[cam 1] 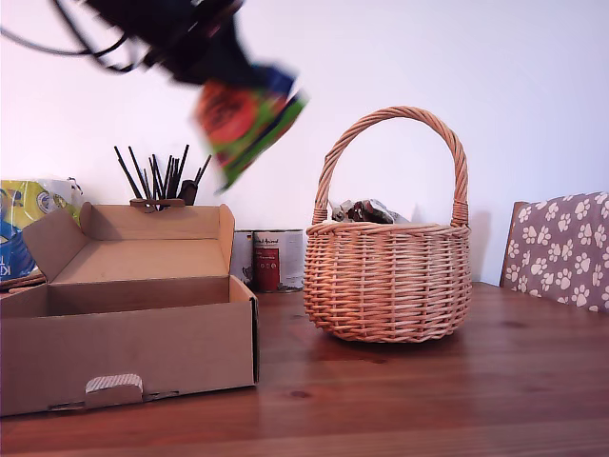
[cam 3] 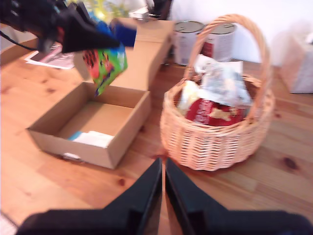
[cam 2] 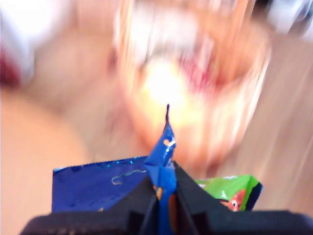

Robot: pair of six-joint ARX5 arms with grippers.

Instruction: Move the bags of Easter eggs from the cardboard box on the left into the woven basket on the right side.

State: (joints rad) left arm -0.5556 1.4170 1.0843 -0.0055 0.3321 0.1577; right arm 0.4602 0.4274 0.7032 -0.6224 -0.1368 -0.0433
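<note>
My first gripper [cam 1: 236,81] hangs high in the air, shut on a bag of Easter eggs [cam 1: 249,119] printed in orange, green and blue. In the exterior view it is above the gap between the cardboard box [cam 1: 124,352] and the woven basket [cam 1: 388,281]. The first wrist view shows the bag [cam 2: 98,186] pinched between the shut jaws of my first gripper [cam 2: 166,193], with the blurred basket [cam 2: 190,88] beyond. My second gripper [cam 3: 163,188] is shut on nothing, low over the table in front of the box [cam 3: 115,152] and the basket [cam 3: 215,142]. Several crinkly packs [cam 3: 210,111] lie in the basket. A pale item [cam 3: 93,138] lies in the box.
Two tins [cam 1: 268,259] stand behind, between box and basket. A holder of dark sticks [cam 1: 162,181] rises behind the box lid. A yellow-and-blue pack [cam 1: 24,224] is at the exterior view's left edge, a paw-print cushioned chair [cam 1: 561,249] at its right edge.
</note>
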